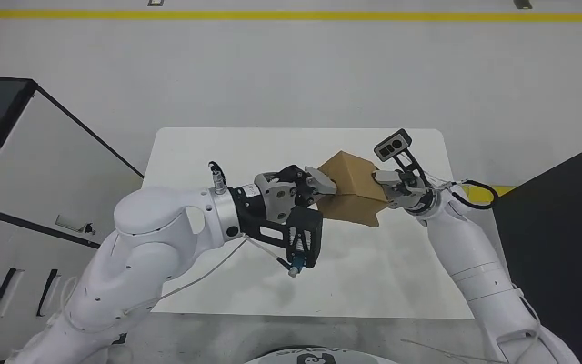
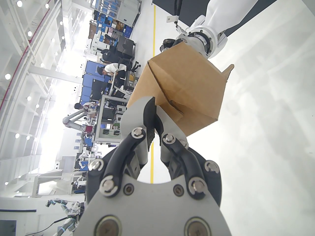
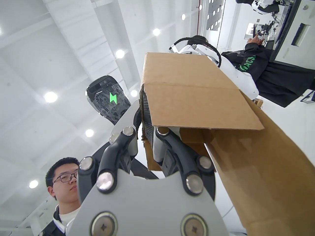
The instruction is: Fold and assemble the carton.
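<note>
Two grippers hold one brown carton (image 1: 350, 182) up off the white table (image 1: 218, 155). In the top view it hangs tilted, toward 3 o'clock from the table's middle. The left gripper (image 1: 320, 182) is at the carton's 9 o'clock side and the right gripper (image 1: 387, 187) at its 3 o'clock side. Left wrist view: the left gripper (image 2: 156, 110) has its fingers drawn almost together, with only a thin dark slit between the pads, and their tips are on the carton's (image 2: 187, 87) nearest corner. A diagonal flap seam crosses the face just beyond them. One end of the carton is open, its raw edges facing the table. Right wrist view: the right gripper (image 3: 147, 121) is clamped on a cardboard wall of the carton (image 3: 192, 79), and the corrugated edge shows between its fingers. One loose flap (image 3: 209, 109) juts out flat over the fingers, with a long panel running off beside it. Top view, surroundings: a yellow floor line (image 1: 273, 15) at 12 o'clock, beyond the table, and a dark panel (image 1: 546, 237) at 3 o'clock.
</note>
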{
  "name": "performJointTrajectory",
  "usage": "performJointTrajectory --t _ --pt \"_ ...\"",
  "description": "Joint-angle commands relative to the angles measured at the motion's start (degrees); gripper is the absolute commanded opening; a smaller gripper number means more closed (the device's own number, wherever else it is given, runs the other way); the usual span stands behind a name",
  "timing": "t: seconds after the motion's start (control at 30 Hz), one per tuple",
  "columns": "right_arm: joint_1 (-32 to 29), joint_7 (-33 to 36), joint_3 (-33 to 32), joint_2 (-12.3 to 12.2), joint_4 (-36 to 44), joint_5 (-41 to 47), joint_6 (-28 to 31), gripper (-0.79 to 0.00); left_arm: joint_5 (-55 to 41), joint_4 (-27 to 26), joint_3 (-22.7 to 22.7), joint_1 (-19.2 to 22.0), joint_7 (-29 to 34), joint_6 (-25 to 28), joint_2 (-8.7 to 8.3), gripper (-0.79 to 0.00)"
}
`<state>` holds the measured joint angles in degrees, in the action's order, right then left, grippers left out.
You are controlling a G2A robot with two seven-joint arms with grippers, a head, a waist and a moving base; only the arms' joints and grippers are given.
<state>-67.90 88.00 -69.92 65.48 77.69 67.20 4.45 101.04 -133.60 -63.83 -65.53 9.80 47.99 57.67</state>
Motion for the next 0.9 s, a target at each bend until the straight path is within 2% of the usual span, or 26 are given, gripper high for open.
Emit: performJointTrajectory --t 0.0,0.53,0.6,0.87 --pt "0.0 0.0 0.0 0.0 0.0 0.0 0.0 -0.785 0.0 0.0 0.0 0.0 0.0 0.0 0.0 -0.785" --pt "0.0 0.0 0.0 0.0 0.0 0.0 0.0 -0.785 0.0 0.0 0.0 0.0 0.0 0.0 0.0 -0.785" --pt "0.0 0.0 0.0 0.0 0.0 0.0 0.0 -0.785 -0.03 -0.3 -0.32 -0.52 -0.96 -1.19 -0.01 -0.785" --pt "0.0 0.0 0.0 0.0 0.0 0.0 0.0 -0.785 0.98 -0.01 -2.26 -1.35 -5.0 0.74 -0.51 -0.785"
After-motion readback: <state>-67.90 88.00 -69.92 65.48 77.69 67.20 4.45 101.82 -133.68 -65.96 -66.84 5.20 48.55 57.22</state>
